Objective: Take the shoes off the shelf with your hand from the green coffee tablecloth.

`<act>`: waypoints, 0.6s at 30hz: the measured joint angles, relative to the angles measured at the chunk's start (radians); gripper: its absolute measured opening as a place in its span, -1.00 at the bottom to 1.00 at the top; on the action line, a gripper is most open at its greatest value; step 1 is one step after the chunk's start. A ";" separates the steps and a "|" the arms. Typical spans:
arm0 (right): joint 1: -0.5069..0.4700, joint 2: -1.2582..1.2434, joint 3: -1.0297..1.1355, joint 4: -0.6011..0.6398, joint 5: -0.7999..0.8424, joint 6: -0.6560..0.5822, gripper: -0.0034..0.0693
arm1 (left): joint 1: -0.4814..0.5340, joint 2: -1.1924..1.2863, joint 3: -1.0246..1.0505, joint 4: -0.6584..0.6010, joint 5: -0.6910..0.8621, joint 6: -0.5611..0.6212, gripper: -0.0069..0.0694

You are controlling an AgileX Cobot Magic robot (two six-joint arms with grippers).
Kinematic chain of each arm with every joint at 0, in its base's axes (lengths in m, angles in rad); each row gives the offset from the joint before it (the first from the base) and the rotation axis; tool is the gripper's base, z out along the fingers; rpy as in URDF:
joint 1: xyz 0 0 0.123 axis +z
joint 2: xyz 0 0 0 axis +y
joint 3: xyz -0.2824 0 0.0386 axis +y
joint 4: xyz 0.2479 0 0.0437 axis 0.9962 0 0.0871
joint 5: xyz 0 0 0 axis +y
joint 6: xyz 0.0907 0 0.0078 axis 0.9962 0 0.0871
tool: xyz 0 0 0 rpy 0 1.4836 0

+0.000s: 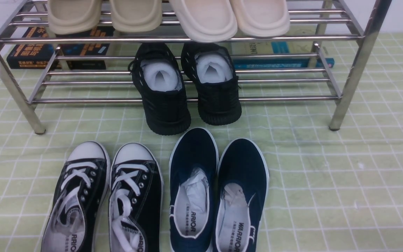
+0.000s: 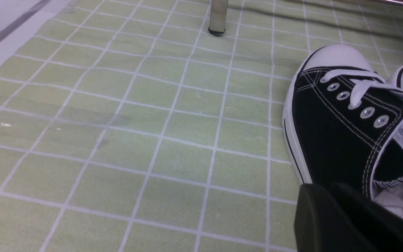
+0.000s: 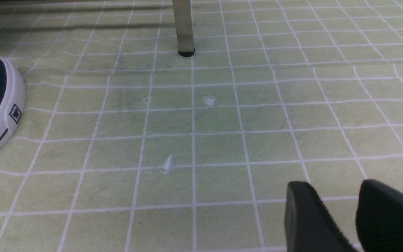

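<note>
Left claw (image 2: pixel 359 224) sits at the heel of the left canvas sneaker (image 2: pixel 345 126), jaws nearly shut, grip unclear; it should open wider before retreating. Right claw (image 3: pixel 348 213) open over the tablecloth (image 3: pixel 201 140).

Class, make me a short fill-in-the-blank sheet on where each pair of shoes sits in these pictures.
1. The black lace-up sneakers lie on the green ____.
2. The all-black knit sneakers rest on the ____ tier of the chrome shelf.
3. The navy slip-ons lie to the ____ of the lace-up pair in the front view.
4. The beige slippers sit on the ____ tier.

Missing words: tablecloth; lower; right; upper
</note>
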 joint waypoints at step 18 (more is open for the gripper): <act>0.000 0.000 0.000 0.000 0.000 0.000 -0.25 | 0.000 0.000 0.000 0.000 -0.001 0.000 -0.60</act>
